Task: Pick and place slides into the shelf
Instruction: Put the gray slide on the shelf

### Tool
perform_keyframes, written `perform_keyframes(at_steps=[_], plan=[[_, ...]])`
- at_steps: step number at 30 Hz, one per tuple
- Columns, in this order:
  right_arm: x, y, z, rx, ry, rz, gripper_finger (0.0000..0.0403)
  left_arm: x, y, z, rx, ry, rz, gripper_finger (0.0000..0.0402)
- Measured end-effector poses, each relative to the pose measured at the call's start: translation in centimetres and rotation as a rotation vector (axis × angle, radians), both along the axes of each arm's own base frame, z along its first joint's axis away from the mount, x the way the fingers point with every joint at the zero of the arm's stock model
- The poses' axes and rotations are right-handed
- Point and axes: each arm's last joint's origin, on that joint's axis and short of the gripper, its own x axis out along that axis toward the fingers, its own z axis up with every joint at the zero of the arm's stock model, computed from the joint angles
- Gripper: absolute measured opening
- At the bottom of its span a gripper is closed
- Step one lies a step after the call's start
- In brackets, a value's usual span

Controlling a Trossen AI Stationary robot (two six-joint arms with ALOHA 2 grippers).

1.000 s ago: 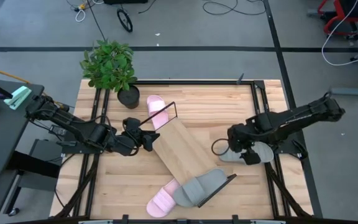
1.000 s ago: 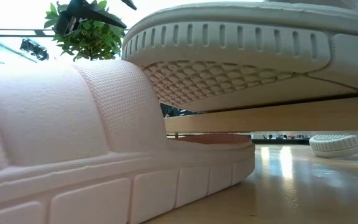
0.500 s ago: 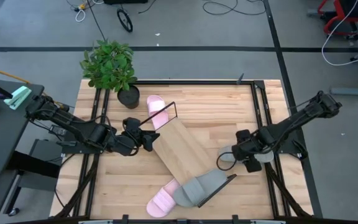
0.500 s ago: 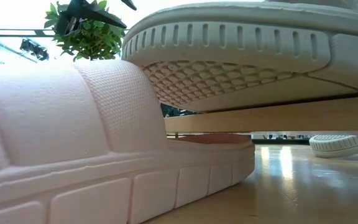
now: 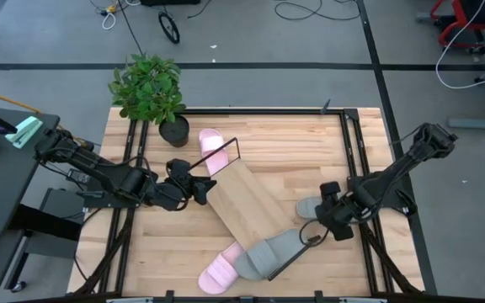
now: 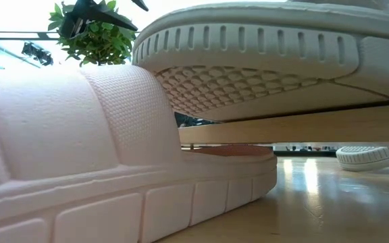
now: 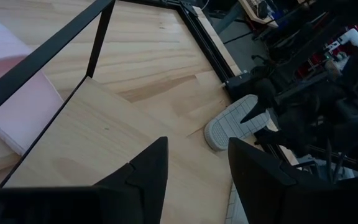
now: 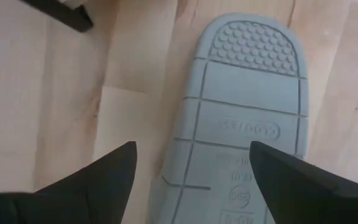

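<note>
The shelf point(image 5: 251, 206) is a light-wood board lying diagonally mid-table, with dark wire frames at its ends. One pink slide point(image 5: 211, 150) lies partly under its far end. A grey slide point(image 5: 274, 251) rests on its near end, beside the second pink slide point(image 5: 221, 273) on the table. The other grey slide point(image 5: 309, 206) lies sole-up on the table. My right gripper point(image 8: 191, 180) is open above that ribbed sole point(image 8: 244, 124), left finger beside it and right finger over it, not visibly touching. My left gripper point(image 5: 199, 188) is partly closed at the shelf's left long edge, over the board point(image 7: 104, 143).
A potted plant point(image 5: 151, 91) stands at the far left corner. Dark frame rails run along the table's left side point(image 5: 129, 210) and right side point(image 5: 362, 168). Bare wood shows toward the far right point(image 5: 293, 143). In the low view, the near pink slide point(image 6: 66, 148) fills the foreground.
My right arm has swung toward the table's near edge, so its gripper now sits nearer the shelf's near end. The sole-up grey slide has stayed where it was. My left arm has kept still.
</note>
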Motion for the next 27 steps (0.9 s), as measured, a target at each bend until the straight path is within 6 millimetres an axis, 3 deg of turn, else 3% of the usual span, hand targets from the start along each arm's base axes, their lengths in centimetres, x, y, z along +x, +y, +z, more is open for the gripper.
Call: perform_keyframes(at_steps=[10, 15, 19, 27], plan=[[0.5, 1.4, -2.3, -0.11, 0.047, -0.046, 0.0312, -0.1, 0.0, -0.1, -0.003, 0.008, 0.003, 0.0172], [0.7, 1.5, -2.7, -0.128, 0.057, -0.047, 0.0276, -0.1, 0.0, -0.2, -0.012, 0.012, 0.009, 0.0173], [0.7, 1.4, -2.7, -0.129, 0.058, -0.051, 0.0213, -0.1, 0.0, -0.2, -0.012, 0.013, 0.01, 0.0173], [0.6, 1.5, -2.7, -0.097, 0.077, -0.058, 0.0033, -0.1, 0.0, -0.2, -0.012, 0.012, 0.01, 0.0173]])
